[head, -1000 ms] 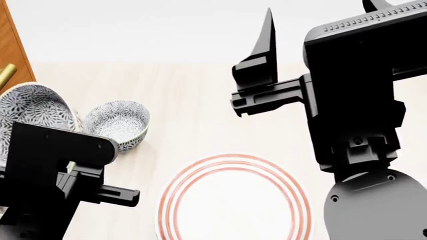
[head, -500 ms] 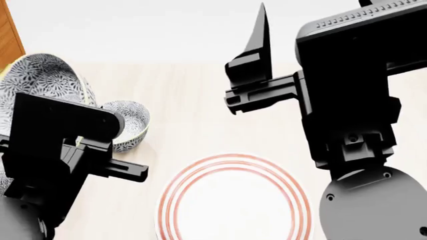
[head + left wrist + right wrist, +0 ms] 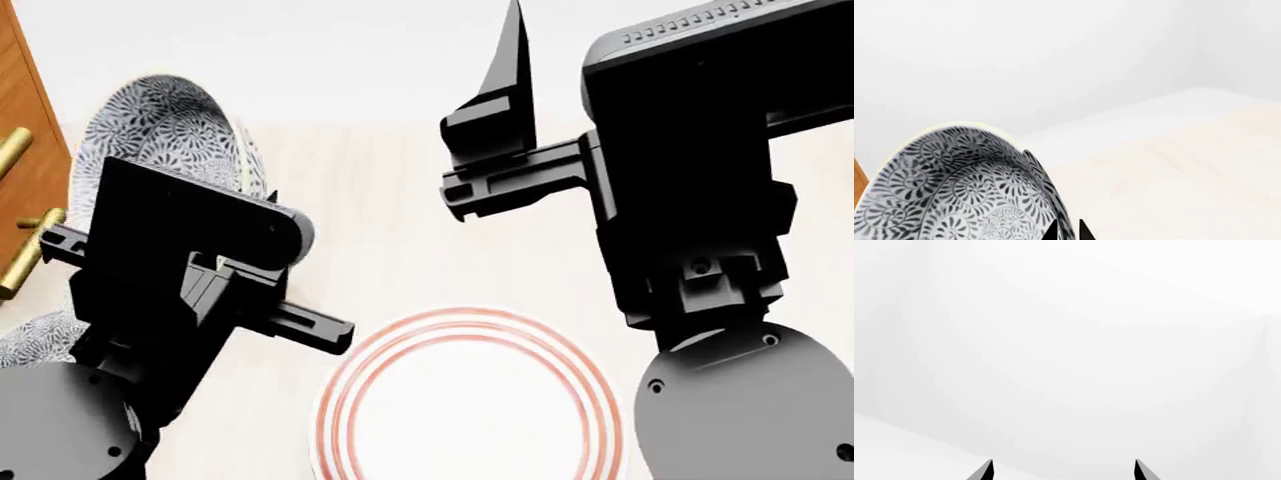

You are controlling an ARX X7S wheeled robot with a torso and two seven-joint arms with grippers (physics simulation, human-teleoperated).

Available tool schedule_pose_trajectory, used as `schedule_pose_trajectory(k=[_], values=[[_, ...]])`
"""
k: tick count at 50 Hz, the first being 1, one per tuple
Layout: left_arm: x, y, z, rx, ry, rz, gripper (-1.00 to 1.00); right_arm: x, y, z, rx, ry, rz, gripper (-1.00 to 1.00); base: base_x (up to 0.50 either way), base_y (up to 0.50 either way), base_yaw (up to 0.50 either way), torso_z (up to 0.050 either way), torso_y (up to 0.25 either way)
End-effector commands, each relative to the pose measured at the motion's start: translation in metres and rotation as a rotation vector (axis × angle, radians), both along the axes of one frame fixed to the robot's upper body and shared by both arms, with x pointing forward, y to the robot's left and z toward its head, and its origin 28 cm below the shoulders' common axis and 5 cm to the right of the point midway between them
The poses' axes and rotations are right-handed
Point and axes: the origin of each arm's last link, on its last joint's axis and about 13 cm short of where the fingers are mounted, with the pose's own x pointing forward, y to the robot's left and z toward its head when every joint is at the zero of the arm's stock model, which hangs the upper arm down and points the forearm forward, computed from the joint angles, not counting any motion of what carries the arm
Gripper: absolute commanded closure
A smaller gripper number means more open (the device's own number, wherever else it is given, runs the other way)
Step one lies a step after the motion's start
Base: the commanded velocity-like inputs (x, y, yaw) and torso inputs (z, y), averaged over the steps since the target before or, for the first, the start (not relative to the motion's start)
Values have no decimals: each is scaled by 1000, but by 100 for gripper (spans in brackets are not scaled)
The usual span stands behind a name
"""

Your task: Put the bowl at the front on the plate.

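The bowl (image 3: 167,125), white with a dense blue-grey floral pattern, hangs tilted on its side above the table at the left. My left gripper (image 3: 1067,231) is shut on its rim, one fingertip inside the bowl (image 3: 954,190) and one outside. The plate (image 3: 467,400), white with thin red rings, lies flat on the table at the front centre, to the right of and below the bowl. My right gripper (image 3: 1062,471) is open and holds nothing. It is raised above the table to the right of the plate, with one finger (image 3: 514,80) pointing up.
Part of another patterned bowl (image 3: 34,340) shows at the lower left behind my left arm. A wooden cabinet front (image 3: 20,110) with brass handles (image 3: 30,250) stands along the left edge. The light wooden table top (image 3: 387,200) runs back to a white wall.
My left arm has risen and moved right, carrying the bowl higher and tilting it more on edge. The arm now hides the second bowl that stood beside it. The right arm has shifted slightly left.
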Motion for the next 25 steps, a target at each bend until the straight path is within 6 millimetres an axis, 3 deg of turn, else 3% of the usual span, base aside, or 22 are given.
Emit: schedule_pose_trajectory(k=[1, 25], values=[[12, -8, 1, 18, -25, -32, 100, -1, 1, 3, -5, -7, 6, -100, 0, 0, 0, 0, 0], [41, -22, -8, 73, -25, -69, 100, -4, 3, 9, -18, -25, 20, -100, 0, 0, 0, 0, 1]])
